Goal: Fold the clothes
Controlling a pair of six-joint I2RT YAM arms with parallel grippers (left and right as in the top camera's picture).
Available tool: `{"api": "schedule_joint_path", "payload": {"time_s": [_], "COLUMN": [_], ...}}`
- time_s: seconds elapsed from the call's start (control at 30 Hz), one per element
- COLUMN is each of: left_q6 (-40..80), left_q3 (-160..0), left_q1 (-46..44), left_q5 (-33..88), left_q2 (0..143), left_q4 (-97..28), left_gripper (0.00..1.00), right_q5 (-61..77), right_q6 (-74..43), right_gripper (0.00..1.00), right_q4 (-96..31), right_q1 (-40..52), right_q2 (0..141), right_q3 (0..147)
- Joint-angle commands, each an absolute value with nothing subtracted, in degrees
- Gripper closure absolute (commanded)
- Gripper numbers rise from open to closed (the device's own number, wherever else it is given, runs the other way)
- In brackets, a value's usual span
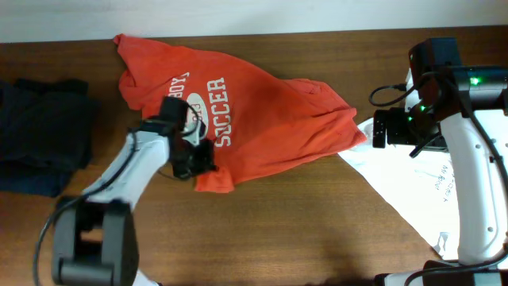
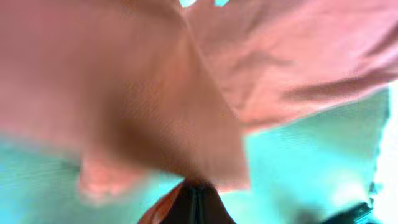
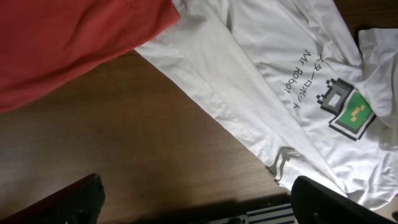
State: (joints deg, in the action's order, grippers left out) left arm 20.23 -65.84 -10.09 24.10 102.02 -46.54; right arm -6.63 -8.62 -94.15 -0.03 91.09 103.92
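Orange shirt (image 1: 278,111): lies rumpled across the upper middle of the tabletop (image 1: 302,230), chest side up, 1 sleeve reaching toward the right arm.
Lettering (image 1: 218,111): white, reads "SOCCER" plus a second, partly hidden word, running sideways near the left arm.
Left hand (image 1: 194,159): sits at the shirt's lower left edge, fingers pressed together and pinching orange cloth.
Left wrist view: blurred; shows the 2 dark fingers (image 2: 186,208) meeting at the bottom with a fold of orange fabric caught in them and the rest of the cloth hanging across the frame.
Right hand (image 1: 379,129): hovers just beside the orange sleeve tip, at the corner of the white shirt (image 1: 413,187), holding nothing.
Right wrist view: shows 2 fingers (image 3: 78,199) spread wide apart at the bottom corners, bare wood under the left one, orange cloth at upper left, white cloth at upper right.
White shirt: spreads flat on the right side of the tabletop, partly under the right arm, its upper corner touching or tucked under the orange sleeve.
Print (image 3: 345,109): green and black pixel picture with "Mr Robot" beside it.
Dark clothes (image 1: 40,135): piled at the far left edge, well apart from the orange shirt.
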Motion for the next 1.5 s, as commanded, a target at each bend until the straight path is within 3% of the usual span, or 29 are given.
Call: {"api": "schedule_joint_path", "payload": {"time_s": [0.0,0.17,0.23,0.43,0.6,0.63,0.67,0.7,0.8,0.87,1.07,1.13,1.23,1.33,1.47], "left_q6": [16.8,17.7,26.7,29.1,29.1,29.0,29.1,29.1,29.1,29.1,29.1,29.1,29.1,29.1,29.1], "left_q3": [-71.2,-71.2,-71.1,-71.0,-71.0,-71.0,-71.0,-71.0,-71.0,-71.0,-71.0,-71.0,-71.0,-71.0,-71.0], "left_q1": [-4.9,0.6,4.1,12.0,12.4,12.4,12.4,12.6,12.6,12.5,12.5,12.5,12.5,12.5,12.5], "left_q5": [17.6,-0.7,-8.5,-9.0,-9.1,-9.6,-10.7,-11.2,-11.6,-11.6,-11.4,-11.1,-9.1,-8.5,-8.3], "left_q2": [86.3,77.4,77.7,77.9,80.0,80.5,80.9,81.3,81.8,81.8,81.8,81.8,81.8,81.8,81.8], "left_q4": [-55.5,-66.1,-72.0,-71.2,-70.3,-70.1,-69.8,-69.5,-69.0,-68.4,-68.2,-68.2,-68.2,-68.2,-68.2], "left_gripper": [0.99,0.99,1.0,1.0,1.0,0.99,0.99,0.99,1.0,0.99,1.0,0.99,1.0,0.99,1.0], "right_q5": [-8.3,-8.4,-7.6,-1.3,7.5,7.5,7.6,7.6,7.6,7.6,5.8,-7.5,-16.9,-16.4,3.8], "right_q6": [-8.9,-8.9,-9.1,-8.5,-0.4,-0.4,-0.4,-0.4,-0.4,-0.4,-0.9,-10.4,-19.3,-25.6,-22.0], "right_gripper": [0.01,0.01,0.02,0.01,0.03,0.22,0.57,0.71,0.76,0.95,0.96,0.96,0.96,0.94,0.94], "right_q4": [-94.3,-94.3,-93.6,-89.0,-83.0,-82.4,-81.0,-78.6,-71.8,-66.5,-50.4,-46.3,-46.1,-49.1,-50.9], "right_q1": [-0.5,-0.5,-0.5,-1.7,-3.5,-3.5,-3.5,-3.5,-3.5,-3.5,-3.9,-7.4,-16.4,-29.1,-40.2], "right_q2": [91.4,91.4,92.5,100.7,108.1,109.4,110.7,112.0,113.2,113.3,113.8,113.8,113.8,113.7,113.7], "right_q3": [104.1,104.1,104.1,99.6,93.9,92.6,90.8,88.4,83.2,79.5,70.5,70.5,70.6,72.7,78.4]}}
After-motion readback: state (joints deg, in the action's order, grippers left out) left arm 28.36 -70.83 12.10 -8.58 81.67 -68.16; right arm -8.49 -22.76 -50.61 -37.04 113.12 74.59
